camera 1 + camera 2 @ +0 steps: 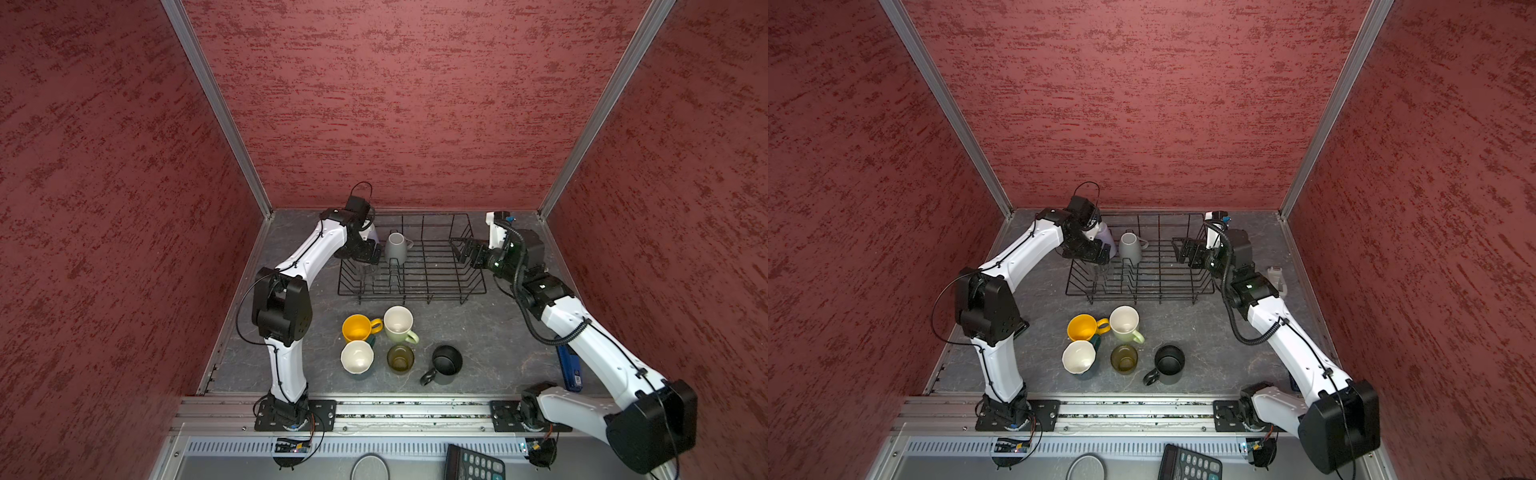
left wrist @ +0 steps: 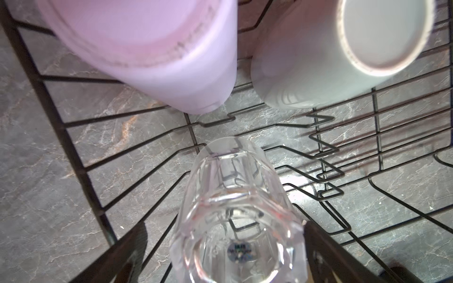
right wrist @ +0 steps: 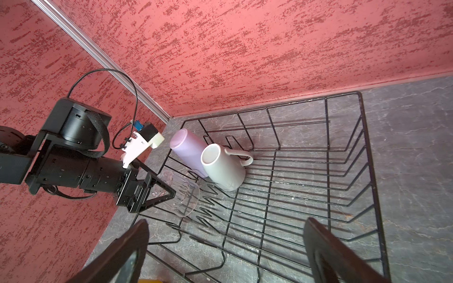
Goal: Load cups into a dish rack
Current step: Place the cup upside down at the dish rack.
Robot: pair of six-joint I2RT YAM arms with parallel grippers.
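Note:
The black wire dish rack stands at the back of the table. Three cups rest mouth-down in its left end: a grey mug, a lilac tumbler and a clear glass. My left gripper is open with its fingers either side of the clear glass, a gap showing on one side. Over the rack's right end my right gripper stands open and empty. In front of the rack stand a yellow mug, a pale green mug, a dark teal mug, an olive glass and a black mug.
Red walls close in the table on three sides. A blue object lies at the right edge under my right arm. A calculator sits below the front rail. Bare tabletop lies to the right of the black mug.

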